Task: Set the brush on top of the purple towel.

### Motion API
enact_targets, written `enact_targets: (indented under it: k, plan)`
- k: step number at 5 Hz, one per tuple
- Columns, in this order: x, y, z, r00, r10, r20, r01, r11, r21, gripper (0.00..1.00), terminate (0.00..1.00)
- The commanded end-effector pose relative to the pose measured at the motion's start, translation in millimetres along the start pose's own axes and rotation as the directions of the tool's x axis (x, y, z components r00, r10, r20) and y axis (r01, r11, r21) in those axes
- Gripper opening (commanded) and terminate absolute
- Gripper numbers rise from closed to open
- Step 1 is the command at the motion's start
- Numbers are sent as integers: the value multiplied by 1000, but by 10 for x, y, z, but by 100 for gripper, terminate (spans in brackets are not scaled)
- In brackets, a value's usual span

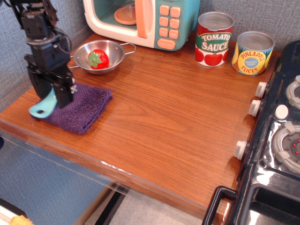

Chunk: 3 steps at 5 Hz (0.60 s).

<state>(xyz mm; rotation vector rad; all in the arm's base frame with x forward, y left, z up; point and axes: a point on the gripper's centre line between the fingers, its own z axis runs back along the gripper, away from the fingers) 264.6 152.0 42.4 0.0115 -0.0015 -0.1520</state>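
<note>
Down at the left edge of the wooden counter [159,117], the black gripper [51,96] is clamped on the brush [43,107], its fingers closed around the handle so that only the light-teal loop end pokes out below, toward 7 o'clock. That loop end sits over the left edge of the purple towel [82,105]; whether it touches the cloth cannot be told. The bristle end is hidden behind the gripper. The towel lies folded near the counter's front-left corner.

Just beyond the towel, at about 1 o'clock from it, stands a steel bowl [112,50] with a red strawberry [97,58] inside. Behind the bowl is a toy microwave [145,21] in teal and cream with orange buttons. At 3 o'clock from the microwave stand a tomato sauce can [214,39] and a pineapple slices can [253,52], side by side. A black toy stove [276,140] fills the right edge.
</note>
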Motion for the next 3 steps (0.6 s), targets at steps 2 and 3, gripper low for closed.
enact_targets:
  k: [2, 3]
  plan:
    - [8, -261, 631, 995, -11, 103, 12, 1000, -8, 100, 0]
    - [8, -261, 631, 995, -11, 103, 12, 1000, -8, 100, 100]
